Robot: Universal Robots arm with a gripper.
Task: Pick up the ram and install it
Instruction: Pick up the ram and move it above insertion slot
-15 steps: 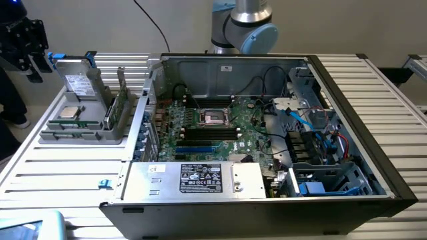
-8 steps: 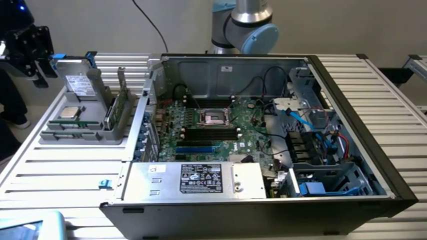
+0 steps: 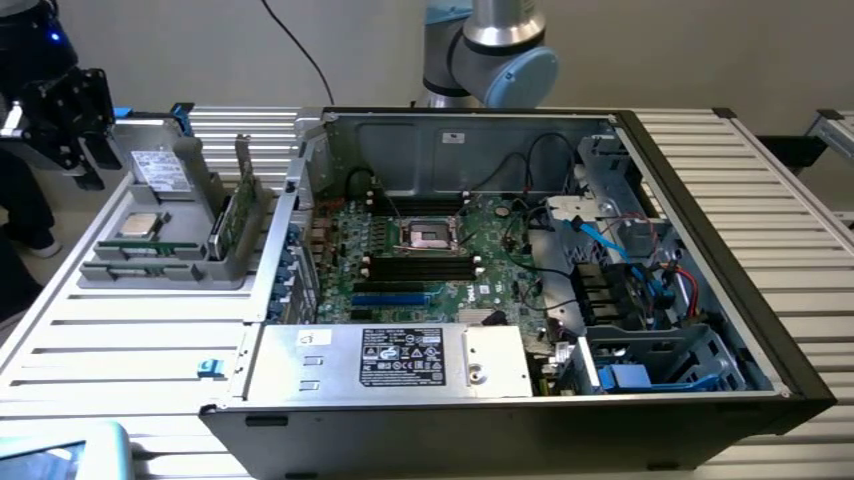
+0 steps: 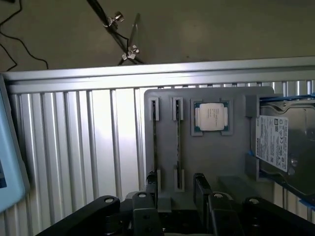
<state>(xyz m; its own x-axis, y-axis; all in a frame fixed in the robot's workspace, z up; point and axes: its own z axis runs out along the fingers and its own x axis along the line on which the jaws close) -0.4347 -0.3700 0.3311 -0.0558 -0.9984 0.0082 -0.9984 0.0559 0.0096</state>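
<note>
Two ram sticks stand on edge in slots of a grey holder [image 3: 160,268] at the exterior view's left; the nearer ram [image 3: 228,226] is long, thin and green. In the wrist view both appear edge-on as thin lines, one ram [image 4: 177,142] and its neighbour [image 4: 154,142]. My gripper [image 3: 78,160] hangs above and to the left of the holder, touching nothing. In the wrist view my gripper [image 4: 176,184] is open, with its black fingers [image 4: 201,183] on either side of a ram line and nothing between them.
The holder also carries a square silver processor chip [image 4: 211,117] and a grey drive [image 4: 273,142]. An open computer case [image 3: 721,230] fills the table's middle, with black memory slots [image 3: 420,268] on the motherboard and a power supply [image 3: 387,358] in front. A light blue object [image 3: 54,455] lies at the near left corner.
</note>
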